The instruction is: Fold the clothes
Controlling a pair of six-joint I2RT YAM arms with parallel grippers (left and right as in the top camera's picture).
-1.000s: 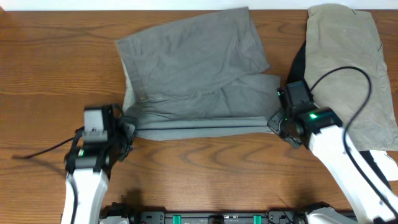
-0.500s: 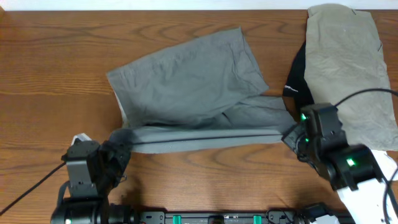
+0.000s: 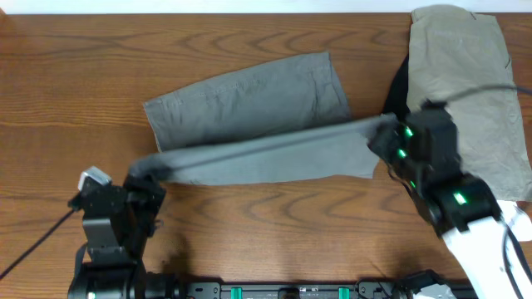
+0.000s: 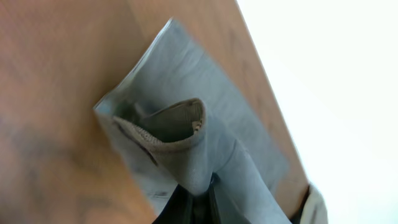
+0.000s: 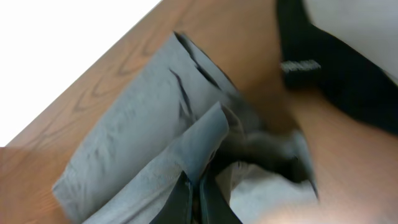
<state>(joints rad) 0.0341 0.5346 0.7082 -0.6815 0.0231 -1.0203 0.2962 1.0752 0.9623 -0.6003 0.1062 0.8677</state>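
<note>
Left pincer (image 3: 148, 172) and right pincer (image 3: 380, 138) each clamp one end of a raised edge of the grey shorts (image 3: 249, 104); the rest lies on the surface (image 3: 75, 75). Should either thin pinch slip, the fold would collapse, and the right arm might drag the black garment (image 3: 398, 87).

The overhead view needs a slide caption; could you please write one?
Left gripper and right gripper, both shut on the grey shorts, hold one edge raised.

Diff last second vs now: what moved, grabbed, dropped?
The left gripper and right gripper lifted the near edge of the shorts and pulled it taut; its right end swung away from the robot, over the cloth. Nothing grabbed or released: both stay shut on the shorts. The khaki garment and black garment didn't move.
</note>
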